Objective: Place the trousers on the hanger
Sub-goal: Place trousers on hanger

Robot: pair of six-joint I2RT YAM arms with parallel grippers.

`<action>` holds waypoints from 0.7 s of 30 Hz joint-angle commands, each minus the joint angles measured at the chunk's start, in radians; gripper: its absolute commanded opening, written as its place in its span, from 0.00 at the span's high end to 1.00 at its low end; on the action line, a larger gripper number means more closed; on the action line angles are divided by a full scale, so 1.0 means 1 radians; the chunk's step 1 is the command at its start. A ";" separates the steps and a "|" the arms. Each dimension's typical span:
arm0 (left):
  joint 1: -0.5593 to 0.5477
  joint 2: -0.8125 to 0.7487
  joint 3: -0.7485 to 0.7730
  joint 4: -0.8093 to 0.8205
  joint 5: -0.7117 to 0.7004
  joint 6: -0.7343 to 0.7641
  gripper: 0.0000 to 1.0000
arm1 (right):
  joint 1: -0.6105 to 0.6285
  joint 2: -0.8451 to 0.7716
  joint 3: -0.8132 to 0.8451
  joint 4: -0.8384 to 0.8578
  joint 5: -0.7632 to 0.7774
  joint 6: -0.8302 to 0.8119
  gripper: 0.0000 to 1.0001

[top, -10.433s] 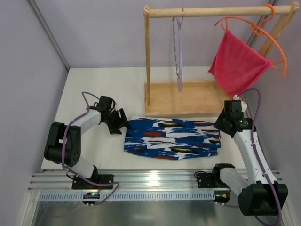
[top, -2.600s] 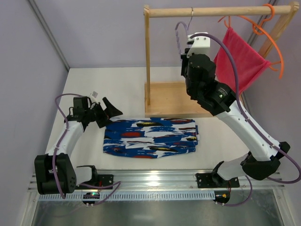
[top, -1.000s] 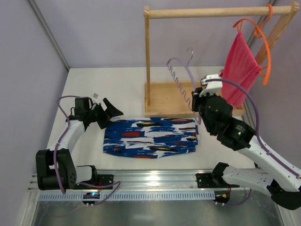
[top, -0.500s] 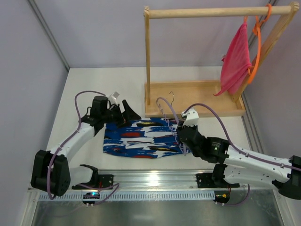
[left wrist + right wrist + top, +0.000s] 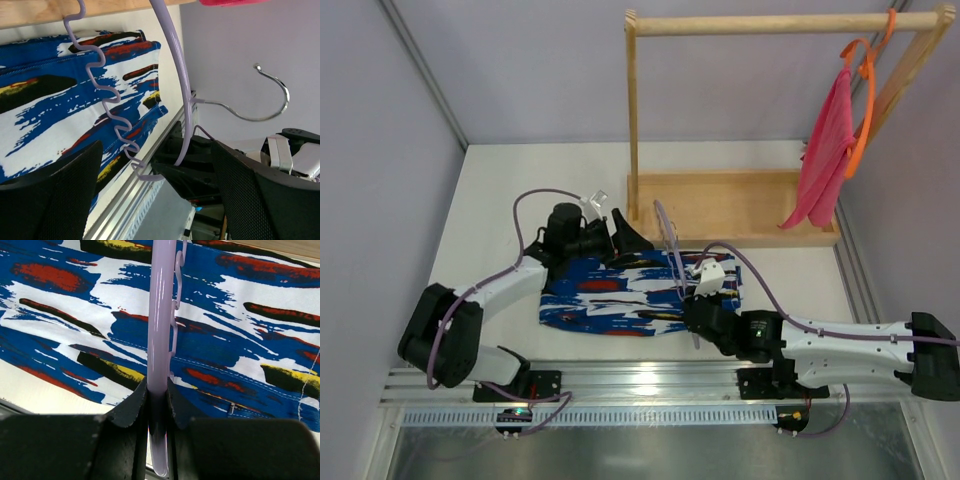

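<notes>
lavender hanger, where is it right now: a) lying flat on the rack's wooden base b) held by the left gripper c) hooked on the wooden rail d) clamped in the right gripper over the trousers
D: the right gripper is shut on the lavender hanger over the trousers; the wooden rail carries only the orange hanger.

trousers (image 5: 610, 290): on counter (image 5: 520, 180), before rack (image 5: 730, 205)
hanger (image 5: 161, 315): over trousers (toward their right end)
cloth (image 5: 825, 150): on rack, far right

My robot-lab test cell: bare grey walls (image 5: 520, 60), white table (image 5: 520, 170), aluminium mounting rail (image 5: 650, 380), small wooden rack (image 5: 760, 24).
</notes>
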 commanded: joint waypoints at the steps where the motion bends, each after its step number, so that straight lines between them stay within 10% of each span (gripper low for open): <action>1: -0.026 0.071 0.017 0.214 0.009 -0.104 0.12 | 0.007 0.005 -0.010 0.104 0.031 0.047 0.89; 10: -0.057 0.192 0.114 0.230 -0.001 -0.098 0.13 | 0.009 0.025 -0.013 0.116 0.095 0.001 0.61; 21: -0.086 0.282 0.154 0.259 -0.009 -0.116 0.15 | -0.123 0.122 0.083 0.190 0.036 -0.146 0.58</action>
